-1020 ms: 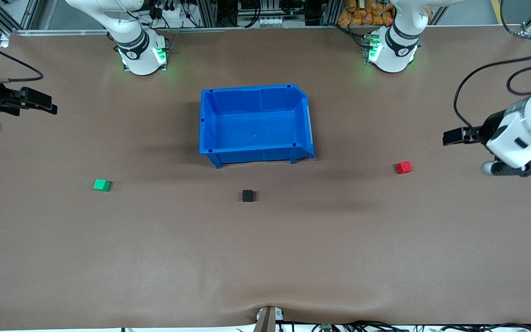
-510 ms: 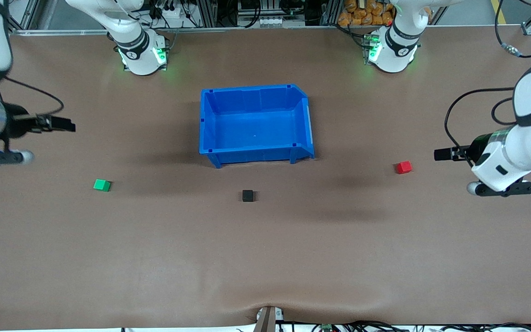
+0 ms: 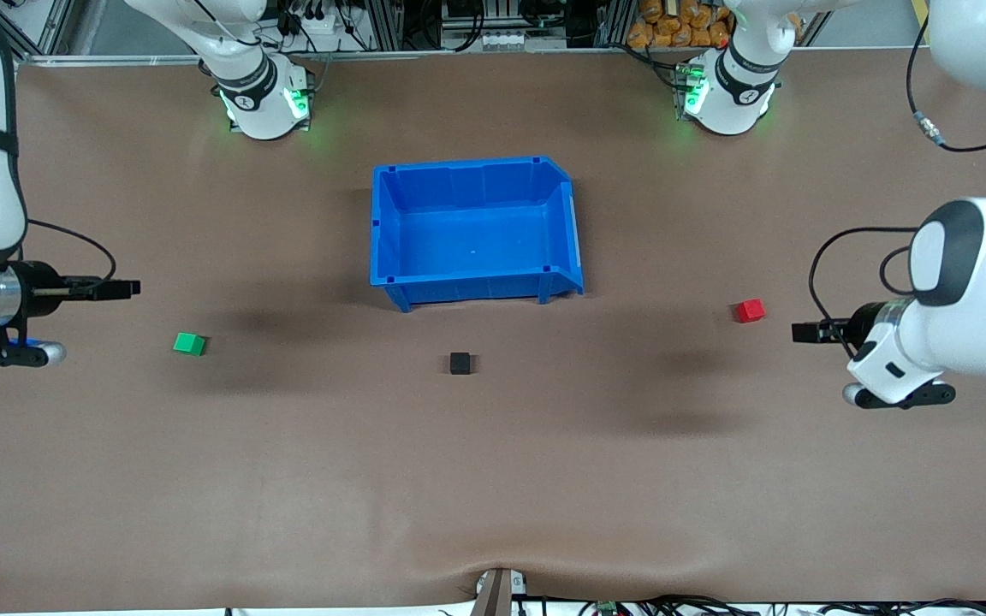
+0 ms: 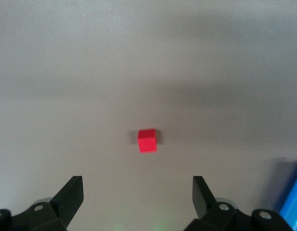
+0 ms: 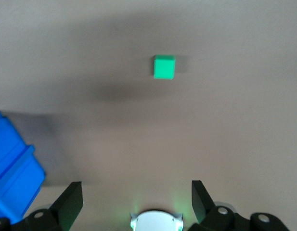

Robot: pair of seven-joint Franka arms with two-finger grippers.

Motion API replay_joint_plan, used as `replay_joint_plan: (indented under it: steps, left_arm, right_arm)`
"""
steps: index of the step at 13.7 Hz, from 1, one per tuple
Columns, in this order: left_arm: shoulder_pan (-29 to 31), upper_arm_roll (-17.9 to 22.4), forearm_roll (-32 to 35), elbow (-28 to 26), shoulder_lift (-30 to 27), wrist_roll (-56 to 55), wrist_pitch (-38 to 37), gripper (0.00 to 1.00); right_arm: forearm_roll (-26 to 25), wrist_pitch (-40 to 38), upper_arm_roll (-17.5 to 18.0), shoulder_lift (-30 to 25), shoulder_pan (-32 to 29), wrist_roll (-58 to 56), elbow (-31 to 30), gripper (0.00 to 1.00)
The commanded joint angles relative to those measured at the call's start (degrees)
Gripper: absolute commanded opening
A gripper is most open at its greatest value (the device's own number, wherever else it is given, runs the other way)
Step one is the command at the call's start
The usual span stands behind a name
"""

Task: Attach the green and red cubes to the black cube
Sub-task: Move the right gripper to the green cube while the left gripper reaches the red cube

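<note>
The green cube [image 3: 189,344] lies on the table toward the right arm's end. The black cube [image 3: 460,363] lies in front of the blue bin. The red cube [image 3: 749,310] lies toward the left arm's end. My left gripper [image 3: 803,332] hangs over bare table beside the red cube. In the left wrist view it [image 4: 137,192] is open and empty, with the red cube [image 4: 147,140] ahead of it. My right gripper [image 3: 129,288] hangs over bare table beside the green cube. In the right wrist view it [image 5: 137,195] is open and empty, with the green cube [image 5: 164,66] ahead.
A large blue bin [image 3: 467,164] stands empty mid-table, farther from the front camera than the black cube. Its corner shows in the left wrist view [image 4: 293,197] and the right wrist view [image 5: 13,175]. The arm bases stand along the table's edge farthest from the camera.
Both arms have swung in and down over the table. The left gripper has come closer to the red cube, the right gripper closer to the green cube. The cubes have not moved.
</note>
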Motion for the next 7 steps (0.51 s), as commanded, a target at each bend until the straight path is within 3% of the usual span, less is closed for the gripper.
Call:
replay_joint_plan:
  steps: [1, 7]
  left_arm:
    - [1.44, -0.26, 1.11, -3.76, 1.31, 0.41, 5.53, 1.00]
    - [1.00, -0.44, 0.76, -15.98, 2.01, -0.73, 20.21, 1.00]
  right_arm:
    - [0.73, 6.65, 0.56, -1.09, -1.76, 0.12, -7.67, 1.00]
    - [0.12, 26.41, 0.48, -2.06, -2.12, 0.29, -22.00, 1.00]
